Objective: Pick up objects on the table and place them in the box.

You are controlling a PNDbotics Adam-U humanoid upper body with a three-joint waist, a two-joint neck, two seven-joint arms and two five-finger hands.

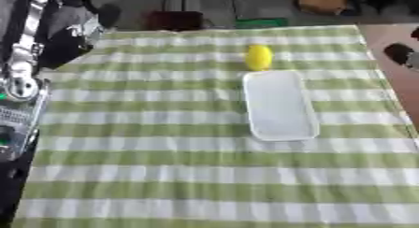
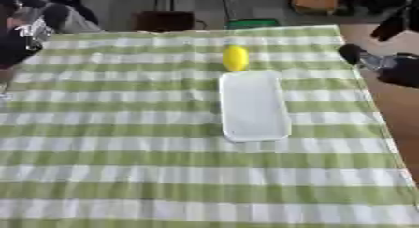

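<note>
A yellow, lemon-shaped object lies on the green and white checked tablecloth, toward the far side. Just in front of it, touching or nearly so, sits a shallow white rectangular box with nothing visible in it. My left arm, black with silver parts, hangs beside the table's left edge, well away from both. My right hand shows as a dark shape past the table's right edge, level with the yellow object. Neither hand holds anything that I can make out.
The cloth ends at the right on a brown surface. Beyond the far edge stand a dark box, a green item and a brown carton. A grey device lies off the left edge.
</note>
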